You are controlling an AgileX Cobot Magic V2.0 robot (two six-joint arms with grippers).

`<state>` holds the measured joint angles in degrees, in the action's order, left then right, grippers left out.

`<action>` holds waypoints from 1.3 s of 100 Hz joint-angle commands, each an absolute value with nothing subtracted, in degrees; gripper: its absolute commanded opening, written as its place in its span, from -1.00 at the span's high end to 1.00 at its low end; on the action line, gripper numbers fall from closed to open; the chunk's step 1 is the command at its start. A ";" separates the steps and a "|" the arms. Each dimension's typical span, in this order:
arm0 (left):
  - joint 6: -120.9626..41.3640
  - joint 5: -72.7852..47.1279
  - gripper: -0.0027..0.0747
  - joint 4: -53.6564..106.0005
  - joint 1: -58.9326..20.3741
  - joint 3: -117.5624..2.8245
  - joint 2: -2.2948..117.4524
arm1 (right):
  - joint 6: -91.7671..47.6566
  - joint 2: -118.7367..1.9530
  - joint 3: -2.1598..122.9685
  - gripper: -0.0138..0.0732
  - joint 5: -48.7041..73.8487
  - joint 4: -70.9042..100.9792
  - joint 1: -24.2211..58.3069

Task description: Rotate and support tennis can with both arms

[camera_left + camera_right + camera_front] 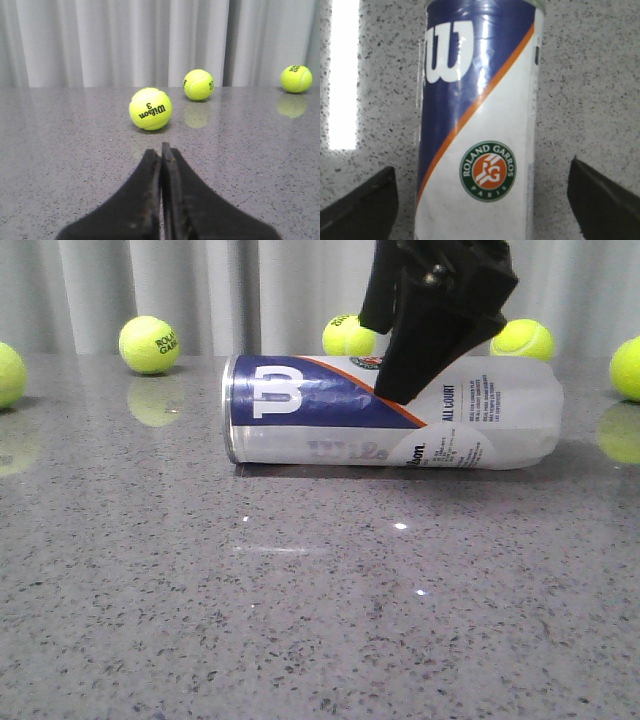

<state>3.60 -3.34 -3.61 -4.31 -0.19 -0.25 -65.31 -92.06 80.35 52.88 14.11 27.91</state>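
Grey speckled stone makes up the counter (300, 630), and the tennis can (330, 415) lies on its side across it, silver rim toward the robot's left and the rounded clear end toward its right. Its label shows a navy section with a white W, an orange stripe, and white panels with small print. In the front view the right pincer (405, 390) hangs down in front of the can's upper middle, a black wedge overlapping the label; whether it touches the can cannot be told from that view. The right wrist view looks straight down the can (477, 125), with the 2 dark fingers (362, 207) spread wide, 1 on each side of the cylinder and clear of it, counter visible in the gaps; a green and orange Roland Garros badge (488, 171) sits between them on the white label. The left pincer (161, 165) is pressed together, its 2 black fingers meeting in a thin seam, holding nothing, low over bare counter and well apart from the can. Ahead of it sits a yellow-green ball marked Wilson 3 (150, 109), with 2 more balls (198, 84) beyond it near a pale pleated curtain (125, 40). The front view shows further balls (149, 344) along the back of the counter behind the can.
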 commanded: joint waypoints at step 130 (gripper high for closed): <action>3.62 1.25 0.99 -3.60 -4.29 2.44 -2.33 | -19.61 -28.74 37.39 -0.80 21.44 14.12 -4.21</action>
<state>3.60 -3.34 -3.61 -4.31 -0.19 -0.25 -19.91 -33.84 39.93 28.28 13.74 -3.85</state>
